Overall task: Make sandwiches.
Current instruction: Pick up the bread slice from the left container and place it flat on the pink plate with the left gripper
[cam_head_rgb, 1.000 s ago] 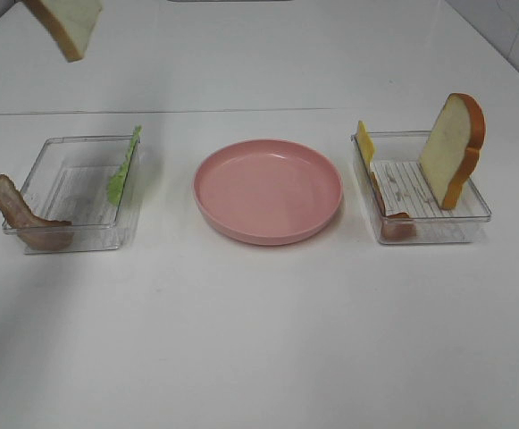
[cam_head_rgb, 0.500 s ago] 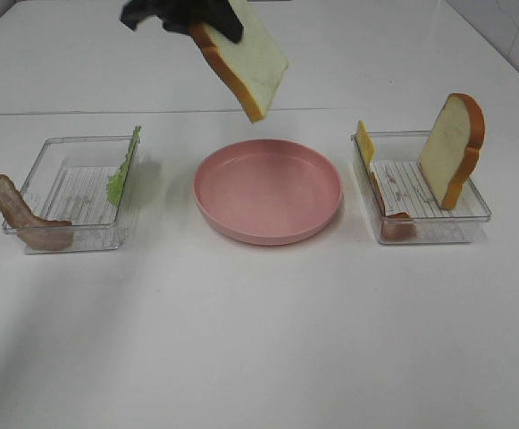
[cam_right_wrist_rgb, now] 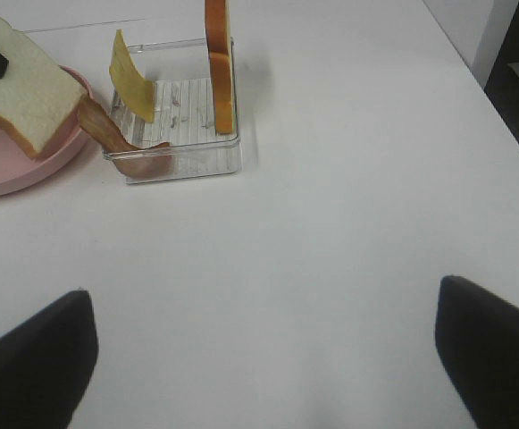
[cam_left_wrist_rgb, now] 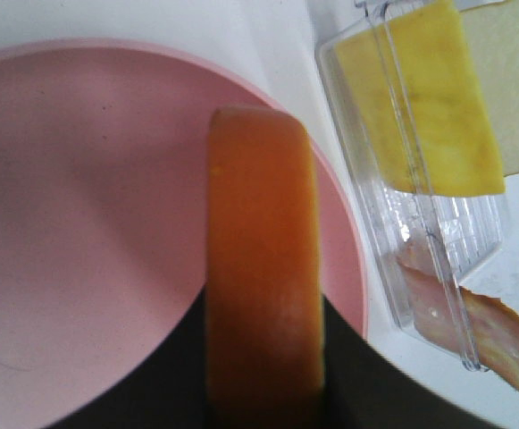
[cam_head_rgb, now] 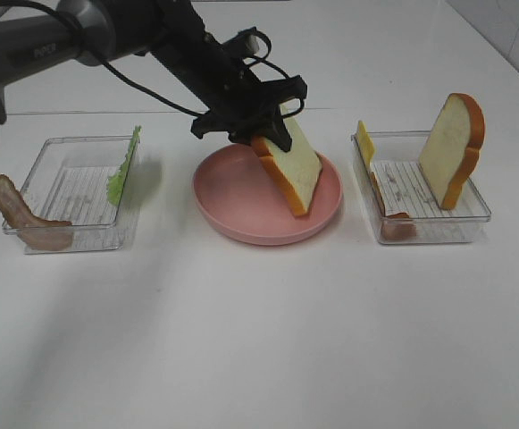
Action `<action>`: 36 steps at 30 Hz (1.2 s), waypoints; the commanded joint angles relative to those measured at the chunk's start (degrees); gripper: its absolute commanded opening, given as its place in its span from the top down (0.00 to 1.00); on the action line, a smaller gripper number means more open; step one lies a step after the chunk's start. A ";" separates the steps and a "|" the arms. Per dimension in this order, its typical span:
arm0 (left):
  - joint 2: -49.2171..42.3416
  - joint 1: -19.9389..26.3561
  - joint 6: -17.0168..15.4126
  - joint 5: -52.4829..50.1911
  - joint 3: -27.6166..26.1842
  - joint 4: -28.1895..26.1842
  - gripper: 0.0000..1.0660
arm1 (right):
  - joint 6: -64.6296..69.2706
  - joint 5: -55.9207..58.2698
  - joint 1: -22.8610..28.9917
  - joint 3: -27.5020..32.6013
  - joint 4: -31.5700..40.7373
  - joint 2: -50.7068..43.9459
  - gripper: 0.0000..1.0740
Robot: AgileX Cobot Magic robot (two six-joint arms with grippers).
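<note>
Two bread slices show in the high view. The tilted bread slice [cam_head_rgb: 293, 174] hangs at centre frame, pinched at its upper end by the left jaws, which are narrowed onto it at the tip of the left arm [cam_head_rgb: 107, 31] reaching in from the upper left. Its crusted edge faces left and its lower corner sits low over the right half of the pink plate [cam_head_rgb: 228, 192]; whether it touches the plate I cannot tell. The left wrist view looks along the orange-brown crust with the plate beneath. The upright bread slice [cam_head_rgb: 453, 147] stands on edge in the right tray [cam_head_rgb: 438, 234] at the right of the frame. In that tray a cheese square [cam_head_rgb: 364, 143] leans at the left wall and a bacon strip [cam_head_rgb: 395, 223] pokes out over the near left corner. At the left of the frame, the left tray [cam_head_rgb: 67, 192] holds a lettuce leaf [cam_head_rgb: 123, 170] propped on edge against its right wall, and a second bacon strip [cam_head_rgb: 22, 219] hangs over its near left corner. All rests on the white counter [cam_head_rgb: 259, 340]. The right jaws stand wide apart with nothing between them, their dark fingers [cam_right_wrist_rgb: 31, 366] over the counter, well apart from the right tray.
</note>
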 commanded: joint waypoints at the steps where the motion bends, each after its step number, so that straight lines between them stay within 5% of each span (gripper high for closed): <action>1: 0.29 -0.69 0.00 -2.01 -0.06 -0.52 1.00 | -0.06 -0.40 -0.06 0.00 -0.46 -1.78 0.11; 11: 1.60 -1.09 -0.29 -0.97 -0.06 0.06 1.00 | -0.06 -0.40 -0.06 0.00 -0.46 -1.78 0.11; 15: 1.60 -1.09 -1.83 0.86 -0.06 1.43 0.92 | -0.06 -0.40 -0.06 0.00 -0.46 -1.78 0.11; 17: 1.55 -1.09 -3.50 2.75 -0.06 3.95 0.67 | -0.06 -0.40 -0.06 0.00 -0.46 -1.78 0.11; 18: 1.55 -1.09 -3.50 2.75 -0.06 3.95 0.67 | -0.06 -0.40 -0.06 0.00 -0.46 -1.78 0.11; 19: 1.49 -1.09 -3.95 3.61 -0.06 4.76 0.57 | -0.06 -0.40 -0.06 0.00 -0.46 -1.78 0.11; 20: 1.49 -1.09 -5.04 5.04 -0.23 6.59 0.36 | -0.06 -0.40 -0.06 0.00 -0.46 -1.78 0.11; 21: 1.49 -1.09 -5.04 5.04 -0.23 6.59 0.36 | -0.06 -0.40 -0.06 0.00 -0.46 -1.78 0.11; 22: 1.49 -1.09 -5.79 7.22 -0.74 8.48 0.19 | -0.06 -0.40 -0.06 0.00 -0.46 -1.78 0.11; 25: 1.43 -1.09 -6.13 10.89 -2.18 11.69 0.08 | -0.06 -0.40 -0.06 0.00 -0.46 -1.78 0.11; 36: -0.46 -1.09 -6.13 21.08 -12.15 18.51 0.08 | -0.06 -0.40 -0.06 0.00 -0.52 -1.78 0.11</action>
